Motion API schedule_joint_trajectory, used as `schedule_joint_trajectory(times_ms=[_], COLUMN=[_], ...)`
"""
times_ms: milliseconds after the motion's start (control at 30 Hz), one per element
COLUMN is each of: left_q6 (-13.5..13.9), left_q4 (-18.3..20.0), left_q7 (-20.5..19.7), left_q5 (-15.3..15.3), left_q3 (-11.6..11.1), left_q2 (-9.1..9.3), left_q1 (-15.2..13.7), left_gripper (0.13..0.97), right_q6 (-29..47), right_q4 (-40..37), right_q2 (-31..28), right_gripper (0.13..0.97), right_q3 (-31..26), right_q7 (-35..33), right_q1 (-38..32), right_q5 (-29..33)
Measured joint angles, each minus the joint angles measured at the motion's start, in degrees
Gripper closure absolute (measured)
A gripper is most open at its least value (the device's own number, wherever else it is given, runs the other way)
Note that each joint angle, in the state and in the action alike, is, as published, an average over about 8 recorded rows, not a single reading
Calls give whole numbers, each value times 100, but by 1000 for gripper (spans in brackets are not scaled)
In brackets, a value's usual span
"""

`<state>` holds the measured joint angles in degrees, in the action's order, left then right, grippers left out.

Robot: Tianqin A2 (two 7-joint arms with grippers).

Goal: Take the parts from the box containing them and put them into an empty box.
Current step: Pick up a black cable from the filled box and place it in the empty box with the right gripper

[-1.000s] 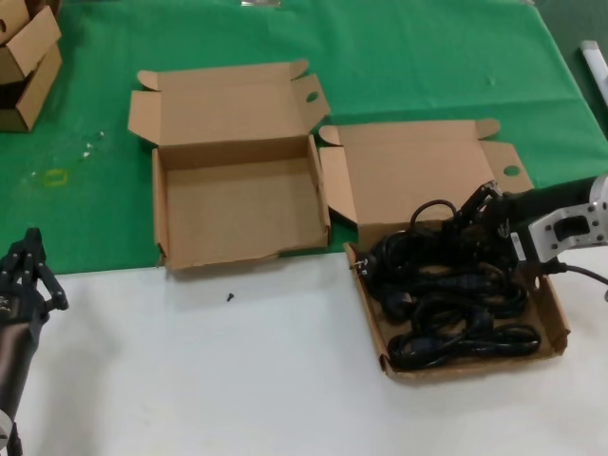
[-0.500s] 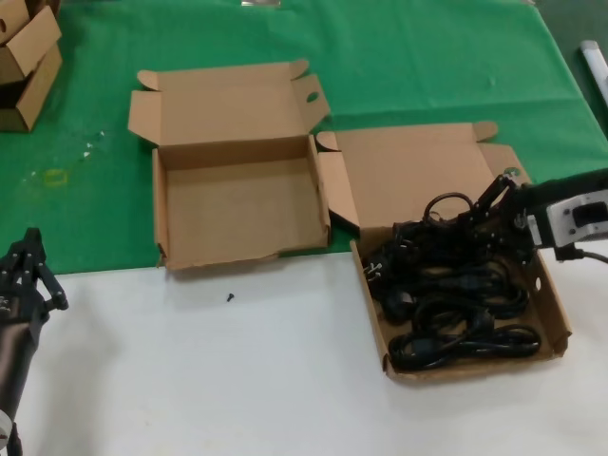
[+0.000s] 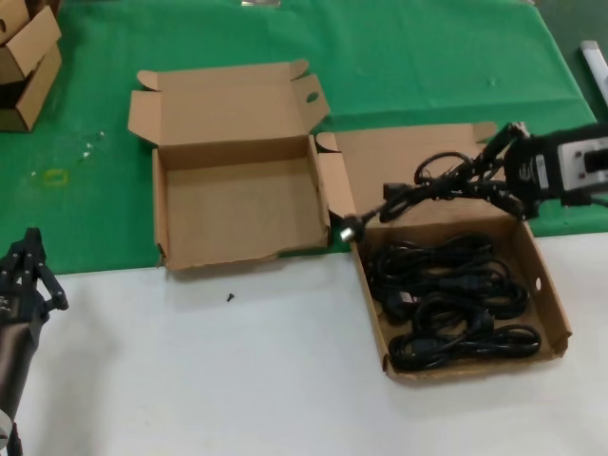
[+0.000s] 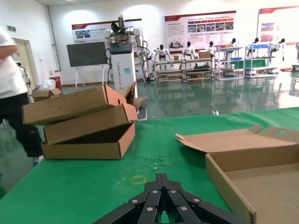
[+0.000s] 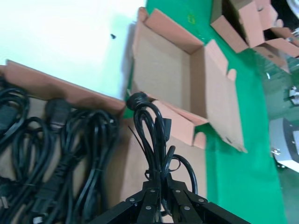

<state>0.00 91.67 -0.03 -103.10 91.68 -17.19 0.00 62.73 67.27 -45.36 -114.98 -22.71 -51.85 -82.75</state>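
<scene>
- The left gripper [image 3: 28, 261] sat parked low at the robot's left, over the white part of the table [image 3: 237, 380], with nothing between its fingers, which met at the tips; the left wrist view showed them drawn together [image 4: 161, 196].
- At the far left corner on the green cloth [image 3: 408, 57] stood the smaller stacked cartons [image 3: 24, 62], well apart from both flat boxes.
- The empty box [image 3: 237, 204] lay open across the edge where green cloth meets white table, its lid [image 3: 228, 100] folded back and its floor bare; a round-holed flap [image 3: 311, 97] stood at its right rear corner.
- A small dark speck [image 3: 230, 297] lay on the white surface just in front of that box.
- Just to the right, touching or almost touching it, lay the box containing the parts [image 3: 556, 323], lid open to the rear, with several coiled black power cords [image 3: 451, 304] on its floor.
- One cord [image 3: 427, 190] hung lifted above the rear of that box, its plug [image 3: 350, 226] trailing down at the wall nearest the empty box.
- The right gripper [image 3: 499, 161] reached in from the right, fingers clamped narrowly on that lifted cord; the right wrist view showed the bundle [image 5: 152, 135] pinched between the fingers [image 5: 161, 196].
</scene>
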Motion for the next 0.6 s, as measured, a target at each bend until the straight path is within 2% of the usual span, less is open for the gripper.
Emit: schedule_joint_trajectory(times_ms=[600], left_q6=[0], left_q4=[0], left_q7=[0], left_q5=[-1], left_q3=[0], left_q2=[0], left_q1=[0], left_gripper=[955], right_q6=[99], right_q4=[190], right_q2=[230], right_gripper=[936], right_q3=[-1], right_q7=[433], right_q1=[-503], right_q5=[-16])
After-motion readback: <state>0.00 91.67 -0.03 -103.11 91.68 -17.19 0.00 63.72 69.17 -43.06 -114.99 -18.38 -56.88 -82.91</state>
